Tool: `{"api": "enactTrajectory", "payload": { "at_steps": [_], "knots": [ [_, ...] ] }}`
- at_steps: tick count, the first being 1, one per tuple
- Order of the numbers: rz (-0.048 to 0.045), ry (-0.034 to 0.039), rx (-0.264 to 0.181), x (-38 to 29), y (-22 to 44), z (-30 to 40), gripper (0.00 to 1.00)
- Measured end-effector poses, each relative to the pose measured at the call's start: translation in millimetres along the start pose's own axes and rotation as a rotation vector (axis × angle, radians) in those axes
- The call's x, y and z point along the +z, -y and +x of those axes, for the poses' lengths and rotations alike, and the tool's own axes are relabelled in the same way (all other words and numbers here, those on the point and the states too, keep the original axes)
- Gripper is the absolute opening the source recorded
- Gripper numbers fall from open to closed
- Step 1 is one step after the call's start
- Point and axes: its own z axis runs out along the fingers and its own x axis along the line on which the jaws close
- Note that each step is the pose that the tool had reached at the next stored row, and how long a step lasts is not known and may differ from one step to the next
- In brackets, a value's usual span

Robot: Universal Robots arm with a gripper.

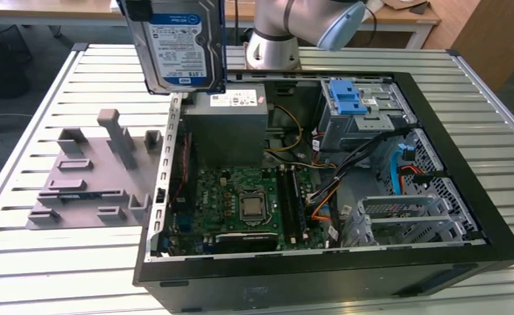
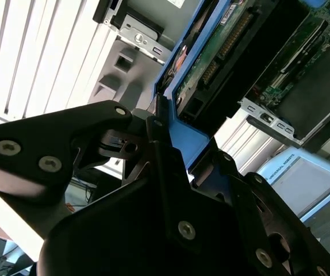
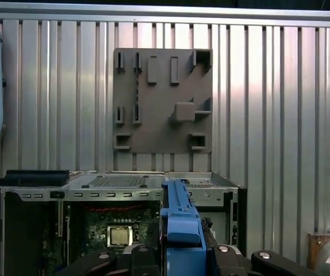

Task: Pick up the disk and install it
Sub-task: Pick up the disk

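In the exterior view the disk (image 1: 182, 49) is hanging upright, label outward, above the open computer case (image 1: 493, 243) on the worktop (image 1: 29, 275). In the second wrist view the tool (image 2: 173, 138) is clamping its blue rail (image 2: 189, 150). In the first wrist view the fixture plate (image 3: 162, 103) is lying beside the case

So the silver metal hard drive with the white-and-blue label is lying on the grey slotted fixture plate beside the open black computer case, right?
No. The silver metal hard drive is held up in the air by the end effector, not lying on the grey slotted fixture plate beside the open black computer case. The exterior view shows this.
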Motion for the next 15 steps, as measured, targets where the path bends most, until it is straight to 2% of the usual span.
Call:
{"api": "enactTrajectory", "payload": {
  "at_steps": [15],
  "knots": [
    [0.0000,0.0000,0.000,-0.2,8.1,4.3,0.36]
  ]
}}
